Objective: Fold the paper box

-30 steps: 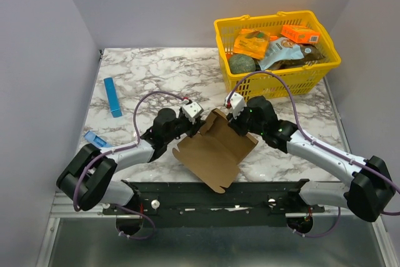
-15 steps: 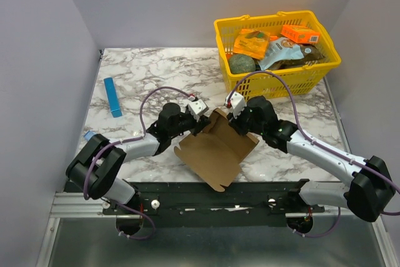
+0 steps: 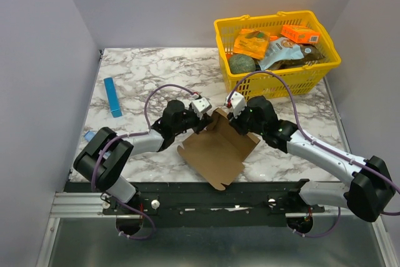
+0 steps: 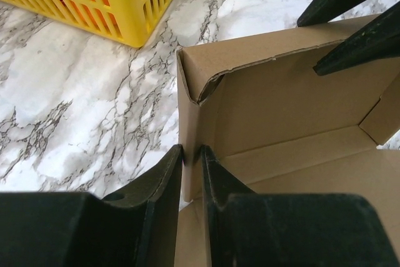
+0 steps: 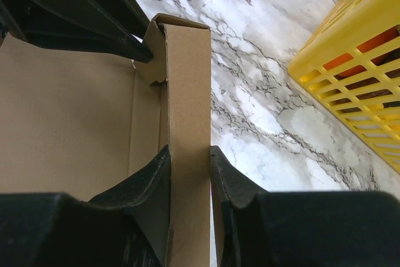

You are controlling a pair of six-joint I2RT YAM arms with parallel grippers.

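One upright wall of the paper box (image 3: 215, 151) is clamped by the left gripper (image 4: 192, 157) and the adjoining wall by the right gripper (image 5: 188, 154), its base apparently held up off the marble table (image 3: 147, 67).

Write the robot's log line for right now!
left gripper: pinching paper box wall | right gripper: pinching another wall | box: half-formed

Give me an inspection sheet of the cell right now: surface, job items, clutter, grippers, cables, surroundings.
Surface: white marble table, grey-veined.
Job's things: paper box, partly folded, open, far-end walls raised.
Clutter: yellow basket of groceries, far right; blue strip, left.
Grippers: left gripper pinches one box wall; right gripper pinches another wall.
Cables: purple cables loop off both wrists; the right one crosses the basket front in the top view.
Surroundings: plain grey walls; black front edge and metal rails.
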